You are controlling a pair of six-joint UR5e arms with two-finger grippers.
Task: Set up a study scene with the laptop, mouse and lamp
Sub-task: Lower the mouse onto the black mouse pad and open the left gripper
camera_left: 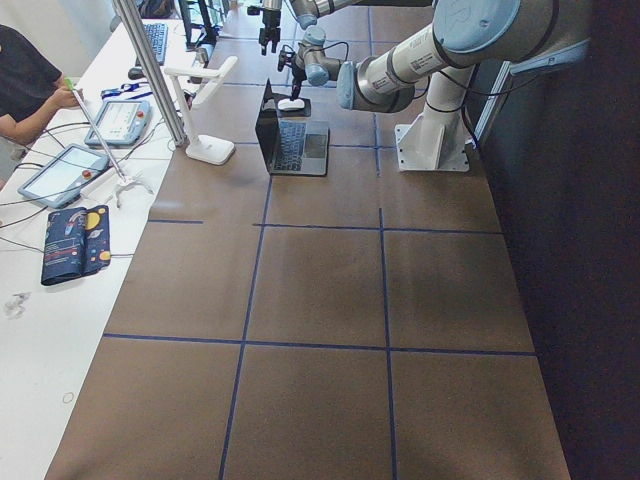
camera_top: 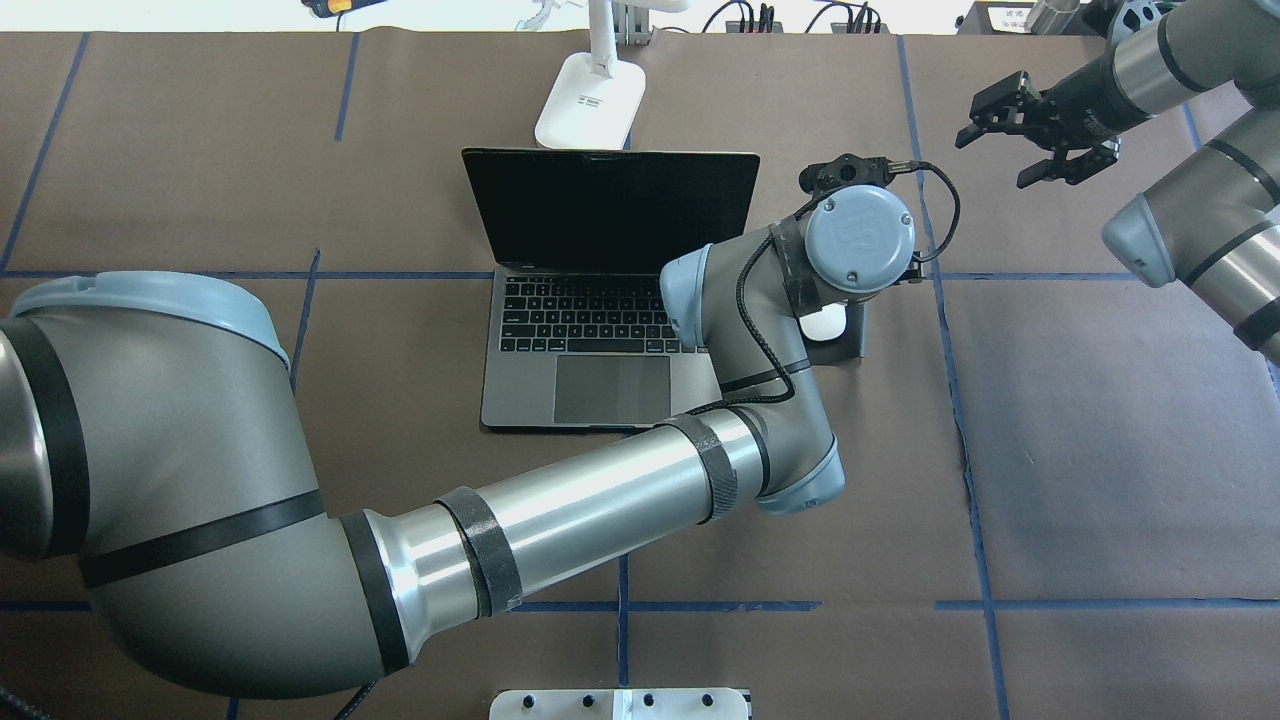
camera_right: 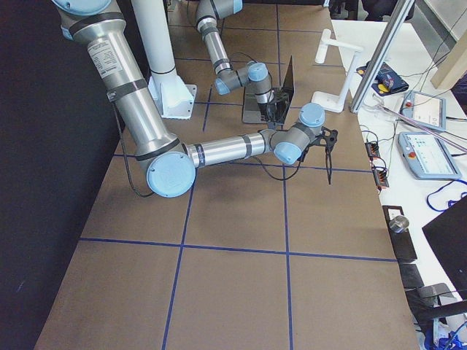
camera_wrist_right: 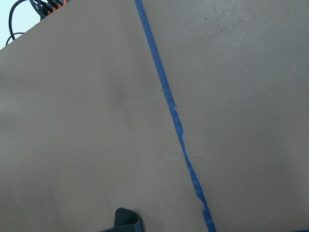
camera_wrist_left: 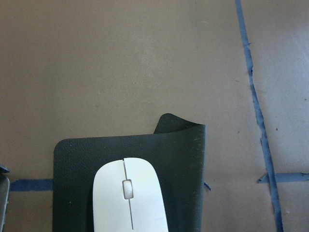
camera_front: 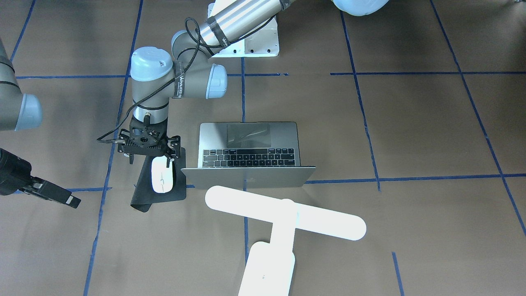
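Lamp (camera_top: 590, 100) at the table's (camera_top: 1100, 450) far edge, with the open laptop (camera_top: 585, 340) just in front of it. Right of the laptop, the mouse (camera_top: 823, 325) lies on a black mat (camera_top: 855, 340) and the left gripper (camera_front: 150, 163) sits above it, fingers apart. Toward the far right corner is the right gripper (camera_top: 1000, 155), fingers spread wide.

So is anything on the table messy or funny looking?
Yes, the black mat under the mouse isn't lying flat. One corner, on the side away from the laptop, is folded under the mat. The laptop and the lamp look fine.
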